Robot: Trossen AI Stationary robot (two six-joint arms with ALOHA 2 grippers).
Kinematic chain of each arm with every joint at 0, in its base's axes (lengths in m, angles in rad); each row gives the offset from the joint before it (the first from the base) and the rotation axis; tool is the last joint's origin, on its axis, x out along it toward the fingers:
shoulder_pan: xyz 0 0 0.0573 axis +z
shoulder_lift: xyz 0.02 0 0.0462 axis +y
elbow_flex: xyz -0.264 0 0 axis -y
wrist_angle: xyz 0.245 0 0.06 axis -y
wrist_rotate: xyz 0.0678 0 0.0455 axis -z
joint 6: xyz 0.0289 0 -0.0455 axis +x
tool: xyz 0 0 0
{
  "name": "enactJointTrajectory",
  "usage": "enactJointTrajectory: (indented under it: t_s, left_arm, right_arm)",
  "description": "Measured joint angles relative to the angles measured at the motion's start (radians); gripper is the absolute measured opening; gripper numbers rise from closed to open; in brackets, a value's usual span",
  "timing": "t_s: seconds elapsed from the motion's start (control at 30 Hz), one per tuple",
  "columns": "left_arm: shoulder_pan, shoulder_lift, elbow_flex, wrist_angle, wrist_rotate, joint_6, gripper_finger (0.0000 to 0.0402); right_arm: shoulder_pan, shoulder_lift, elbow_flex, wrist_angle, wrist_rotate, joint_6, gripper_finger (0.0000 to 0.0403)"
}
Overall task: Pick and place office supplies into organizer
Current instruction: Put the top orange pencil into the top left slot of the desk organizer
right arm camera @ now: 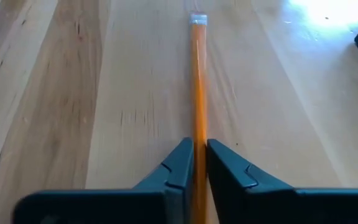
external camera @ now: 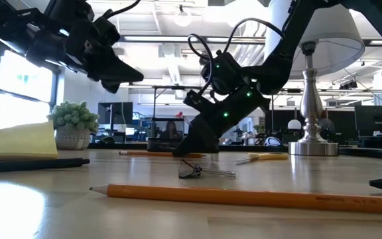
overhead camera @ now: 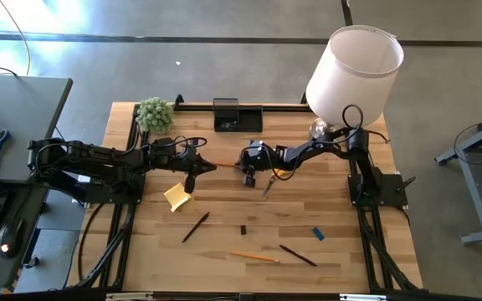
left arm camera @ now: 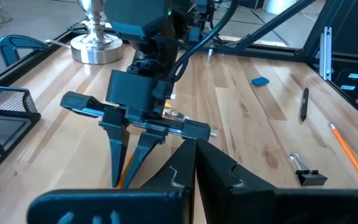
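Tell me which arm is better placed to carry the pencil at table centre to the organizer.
Right. Its end effector is shut on the pencil, which lies on the table, and the organizer is just beyond. The left end effector hovers beside it, shut and empty.

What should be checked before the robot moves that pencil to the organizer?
1. Right end effector shut on pencil: ok.
2. Pencil lifted off table: not ok.
3. Left end effector clear of pencil: ok, it hangs well above the pencil.
4. Left end effector empty: ok.
5. Organizer unblocked: ok.
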Motion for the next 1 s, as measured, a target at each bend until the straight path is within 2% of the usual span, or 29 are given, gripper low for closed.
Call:
enactJointTrajectory:
  t_s: [0.1, 0.27, 0.43, 0.6, 0.83, 1.0]
  left_arm:
    - [0.000, 0.000, 0.000, 0.000, 0.000, 0.000, 0.0003]
    - [0.000, 0.000, 0.000, 0.000, 0.000, 0.000, 0.0003]
    - [0.000, 0.000, 0.000, 0.014, 0.011, -0.003, 0.0003]
    - [0.000, 0.000, 0.000, 0.030, 0.021, -0.023, 0.0003]
    - [0.000, -0.089, 0.001, 0.088, 0.032, -0.047, 0.0003]
    - [-0.001, -0.184, 0.003, 0.116, 0.008, -0.070, 0.0003]
  right_arm:
    - [0.000, 0.000, 0.000, -0.001, -0.002, -0.005, 0.0010]
    - [0.000, 0.002, -0.003, 0.030, 0.004, 0.013, 0.0022]
    - [-0.001, 0.002, -0.004, 0.081, 0.013, 0.015, 0.0007]
    - [-0.003, -0.014, -0.004, 0.113, 0.013, 0.038, 0.0009]
    - [-0.003, -0.188, -0.005, 0.044, 0.074, -0.016, 0.0007]
    - [-0.003, -0.382, -0.084, 0.041, 0.112, -0.035, 0.0004]
